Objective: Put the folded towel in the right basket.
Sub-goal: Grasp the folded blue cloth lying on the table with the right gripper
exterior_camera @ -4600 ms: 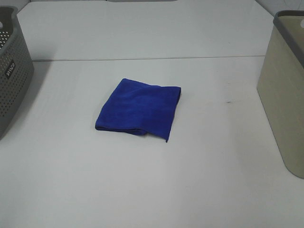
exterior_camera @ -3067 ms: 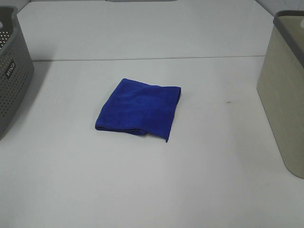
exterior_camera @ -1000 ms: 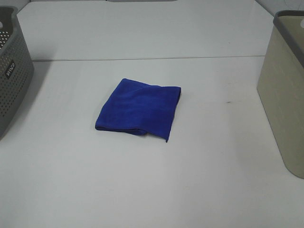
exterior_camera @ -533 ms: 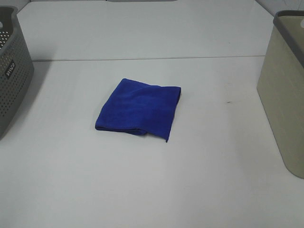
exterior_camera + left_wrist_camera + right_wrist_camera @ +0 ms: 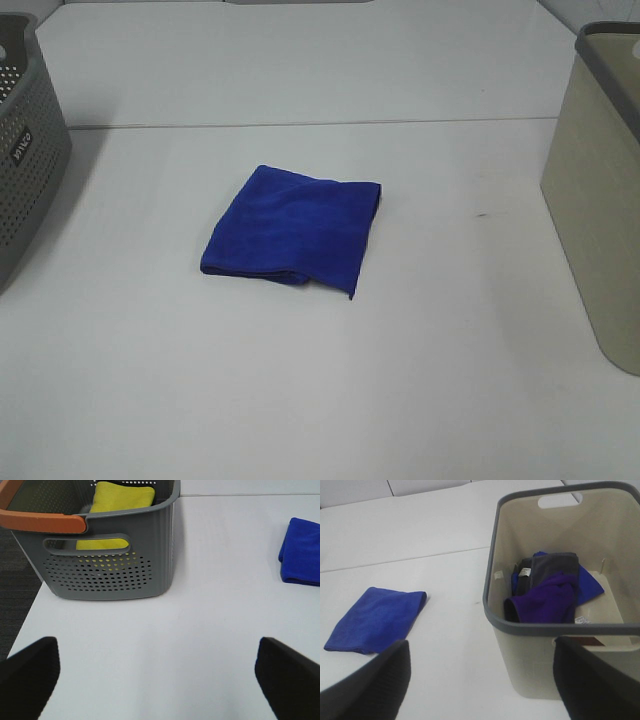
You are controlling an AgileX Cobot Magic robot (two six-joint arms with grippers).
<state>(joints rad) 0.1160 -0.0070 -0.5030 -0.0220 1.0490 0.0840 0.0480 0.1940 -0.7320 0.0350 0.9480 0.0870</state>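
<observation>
The folded blue towel (image 5: 293,229) lies flat in the middle of the white table; it also shows in the left wrist view (image 5: 302,552) and the right wrist view (image 5: 376,618). The right basket (image 5: 602,190) is beige with a grey rim (image 5: 492,605) and holds several folded cloths (image 5: 547,592). Neither gripper shows in the exterior view. My left gripper (image 5: 157,680) is open over bare table near the grey basket. My right gripper (image 5: 480,680) is open, back from the beige basket, with the towel off to one side.
A grey perforated basket (image 5: 25,150) with an orange handle (image 5: 40,521) stands at the left edge and holds a yellow cloth (image 5: 120,500). The table (image 5: 330,380) has a seam (image 5: 300,124) running across its far part.
</observation>
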